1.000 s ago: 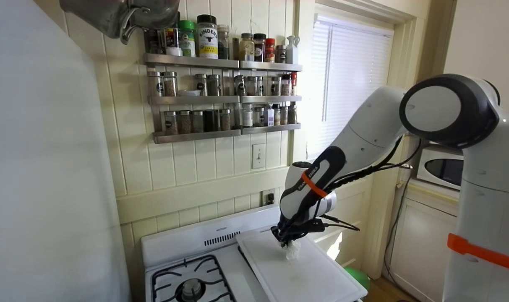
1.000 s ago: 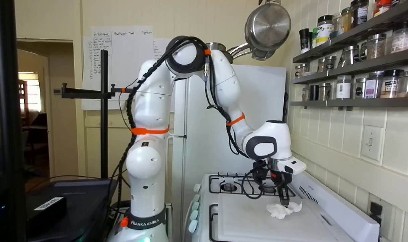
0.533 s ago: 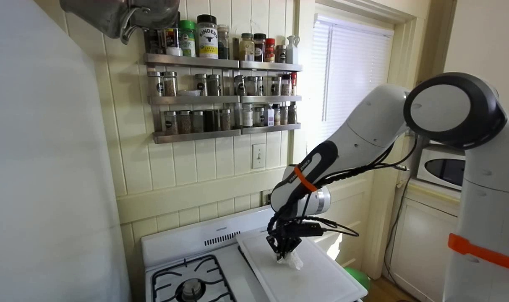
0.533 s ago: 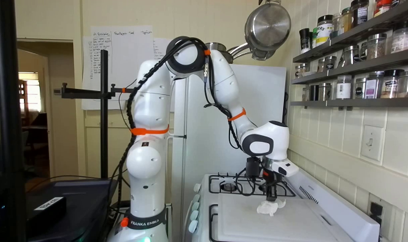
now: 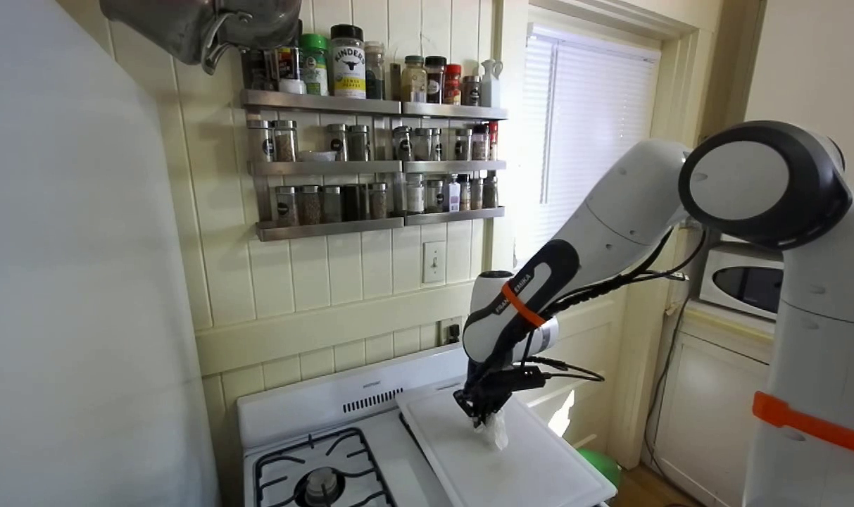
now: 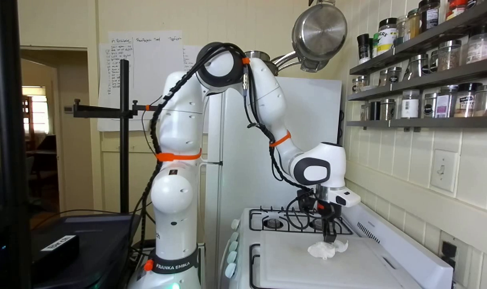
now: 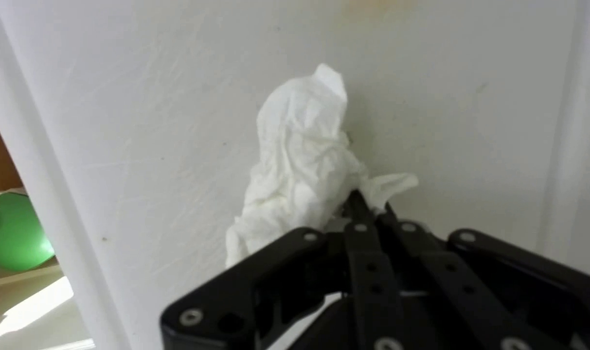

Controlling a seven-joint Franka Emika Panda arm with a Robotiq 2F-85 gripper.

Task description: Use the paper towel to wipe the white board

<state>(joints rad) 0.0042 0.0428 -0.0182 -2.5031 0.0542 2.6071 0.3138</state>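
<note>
The white board (image 5: 532, 470) lies flat over part of the stove; it also shows in an exterior view (image 6: 299, 263) and in the wrist view (image 7: 144, 121). The crumpled white paper towel (image 7: 295, 160) rests on it, also seen in both exterior views (image 5: 496, 431) (image 6: 322, 249). My gripper (image 7: 371, 206) points down, its black fingers nearly together and shut on the towel's edge. Most of the towel bunches out to one side, with a small flap on the other. The gripper (image 5: 478, 420) is low over the board in both exterior views (image 6: 330, 239). A faint orange-brown stain (image 7: 380, 6) shows at the wrist view's top edge.
Burner grates (image 5: 321, 468) lie beside the board. The stove's raised back panel (image 5: 349, 401) and the wall stand behind it. Spice shelves (image 5: 328, 169) hang above. A refrigerator (image 6: 247, 160) stands beyond the stove. A green object (image 7: 15, 231) is below the board's edge.
In an exterior view, the gripper and towel slid left across the board, away from the back wall, then came partly back right. The towel stayed in the fingers.
</note>
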